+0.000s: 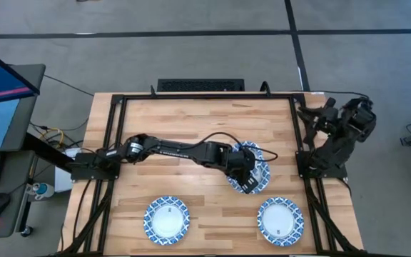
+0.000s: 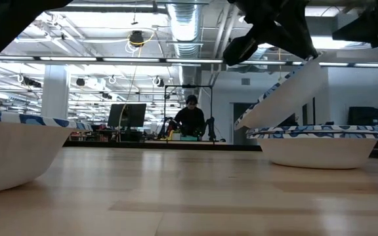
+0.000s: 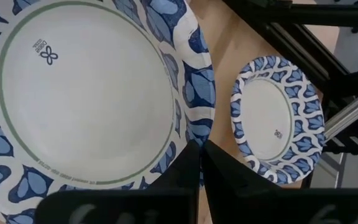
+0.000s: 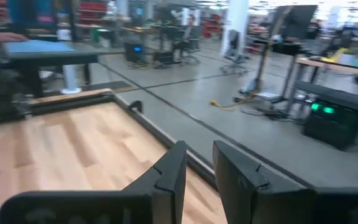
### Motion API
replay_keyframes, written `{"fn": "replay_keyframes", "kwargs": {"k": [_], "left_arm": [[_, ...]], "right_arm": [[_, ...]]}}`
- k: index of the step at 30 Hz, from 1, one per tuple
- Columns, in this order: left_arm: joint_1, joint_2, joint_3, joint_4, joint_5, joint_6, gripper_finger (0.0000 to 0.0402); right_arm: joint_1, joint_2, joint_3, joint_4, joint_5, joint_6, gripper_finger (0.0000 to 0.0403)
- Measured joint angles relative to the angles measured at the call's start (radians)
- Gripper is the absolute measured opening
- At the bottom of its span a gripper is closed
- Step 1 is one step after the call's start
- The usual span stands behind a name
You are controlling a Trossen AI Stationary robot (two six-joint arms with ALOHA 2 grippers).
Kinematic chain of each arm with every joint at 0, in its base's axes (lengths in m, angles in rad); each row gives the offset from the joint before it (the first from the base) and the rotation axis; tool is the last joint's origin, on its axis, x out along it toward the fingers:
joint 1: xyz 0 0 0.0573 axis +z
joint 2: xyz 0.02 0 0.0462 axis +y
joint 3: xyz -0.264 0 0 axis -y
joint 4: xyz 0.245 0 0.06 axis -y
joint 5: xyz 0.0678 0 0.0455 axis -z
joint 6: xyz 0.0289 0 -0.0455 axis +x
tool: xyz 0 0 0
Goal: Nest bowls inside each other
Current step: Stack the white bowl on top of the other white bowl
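My left gripper has reached across to the table's centre-right and is shut on a blue-and-white rimmed bowl. This bowl hangs tilted over another bowl that stands on the table, also visible in the high view. The held bowl fills the left part of the left wrist view. Two more bowls stand apart near the table's near edge, one left of centre and one to the right. My right gripper waits folded back at the table's right edge, open by a narrow gap. My left gripper pinches the held bowl's patterned rim between its two fingers, coming from above and slanting down. The bowl is steeply tilted, its raised side at the fingers. Its low edge sits at the rim of the bowl beneath; whether they touch I cannot tell.
A black metal frame runs around the wooden table. The right arm stands folded at the right frame rail. A monitor and a mouse sit left of the table. A person sits far off in the room.
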Motion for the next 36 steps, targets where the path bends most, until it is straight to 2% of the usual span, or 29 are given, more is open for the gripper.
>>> {"fn": "replay_keyframes", "kwargs": {"k": [3, 8, 12, 18, 21, 27, 36], "left_arm": [[0.000, 0.000, 0.000, -0.001, 0.000, 0.004, 0.0000], [0.000, 0.000, 0.000, -0.013, 0.019, 0.007, 0.0000], [0.000, 0.000, 0.000, -0.020, 0.026, 0.003, 0.0000], [0.000, 0.031, -0.001, -0.004, 0.057, -0.021, 0.0000], [0.000, 0.071, -0.002, 0.021, 0.112, -0.035, 0.0000], [0.005, 0.093, -0.006, 0.018, 0.100, -0.042, 0.0000], [0.018, 0.105, 0.006, 0.139, 0.151, -0.040, 0.0001]], "right_arm": [[-0.062, 0.000, 0.000, 0.018, 0.000, -0.035, 0.0103], [-0.146, 0.002, 0.028, 0.081, -0.026, -0.194, 0.0103], [-0.175, 0.003, 0.091, 0.095, -0.060, -0.318, 0.0103], [-0.187, 0.002, 0.181, 0.110, -0.041, -0.546, 0.0103], [-0.175, 0.001, 0.196, 0.109, -0.043, -0.583, 0.0103], [-0.107, -0.007, 0.198, 0.105, -0.028, -0.644, 0.0103], [0.031, -0.033, 0.204, 0.099, 0.020, -0.664, 0.0103]]}}
